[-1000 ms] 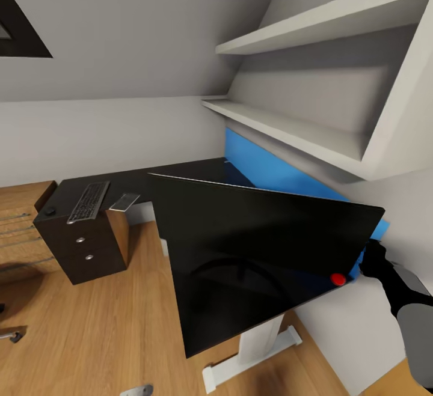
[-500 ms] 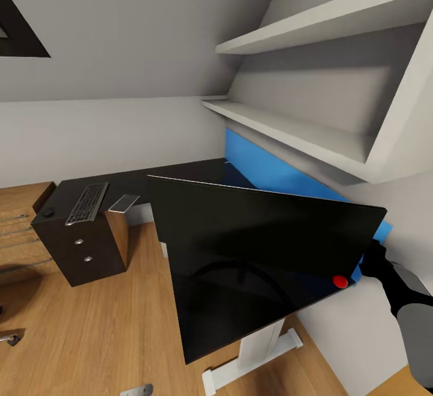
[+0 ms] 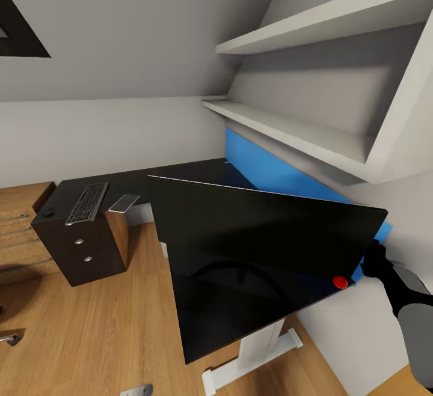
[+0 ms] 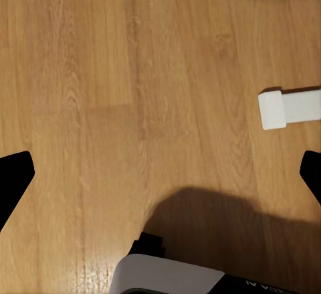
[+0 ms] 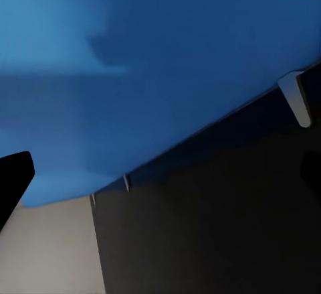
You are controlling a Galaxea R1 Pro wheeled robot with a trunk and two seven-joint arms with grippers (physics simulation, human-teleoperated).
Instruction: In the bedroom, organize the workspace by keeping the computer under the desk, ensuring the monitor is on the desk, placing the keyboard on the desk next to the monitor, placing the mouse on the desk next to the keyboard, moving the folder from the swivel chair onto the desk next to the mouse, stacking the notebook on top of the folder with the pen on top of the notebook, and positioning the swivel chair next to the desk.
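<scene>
The black right gripper (image 3: pixel 374 260) barely shifts beside the wide black monitor (image 3: pixel 258 252), fingers spread open and empty, monitor apparently settled on the matte black desk (image 3: pixel 120 181).

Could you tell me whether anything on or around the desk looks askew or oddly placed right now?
Yes, though the monitor stands upright on the desk, with the right gripper at its lower corner. The notebook overhangs the desk edge beside the keyboard.
</scene>
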